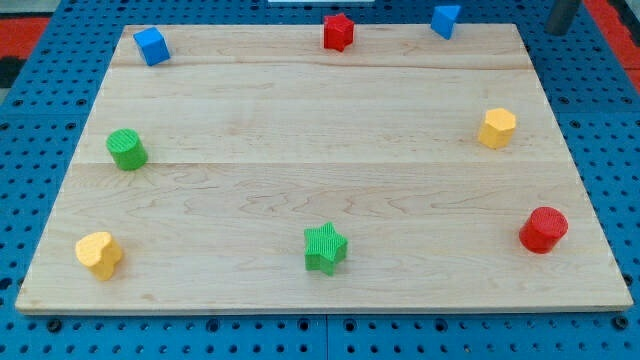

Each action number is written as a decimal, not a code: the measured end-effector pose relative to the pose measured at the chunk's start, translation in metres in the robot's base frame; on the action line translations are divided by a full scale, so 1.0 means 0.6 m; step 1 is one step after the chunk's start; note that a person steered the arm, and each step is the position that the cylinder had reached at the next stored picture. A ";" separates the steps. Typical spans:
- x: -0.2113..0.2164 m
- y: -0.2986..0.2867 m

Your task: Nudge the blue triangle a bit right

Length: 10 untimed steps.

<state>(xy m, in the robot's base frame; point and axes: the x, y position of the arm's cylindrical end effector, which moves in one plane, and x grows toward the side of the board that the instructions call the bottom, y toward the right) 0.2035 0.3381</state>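
Note:
The blue triangle (446, 20) sits at the top edge of the wooden board (320, 190), right of the middle. My rod comes in at the view's top right corner. My tip (557, 32) is well to the right of the blue triangle, beyond the board's top right corner, over the blue pegboard. It touches no block.
A red star (339, 32) sits left of the triangle at the top edge, and a blue cube (151, 46) at the top left. A yellow hexagon (497, 128) and a red cylinder (543, 230) are at the right. A green star (325, 248), a yellow heart (99, 254) and a green cylinder (127, 149) are at the bottom and left.

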 end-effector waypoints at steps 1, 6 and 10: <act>0.004 0.000; -0.020 0.002; -0.020 -0.210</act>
<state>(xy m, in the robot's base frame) 0.1912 0.2121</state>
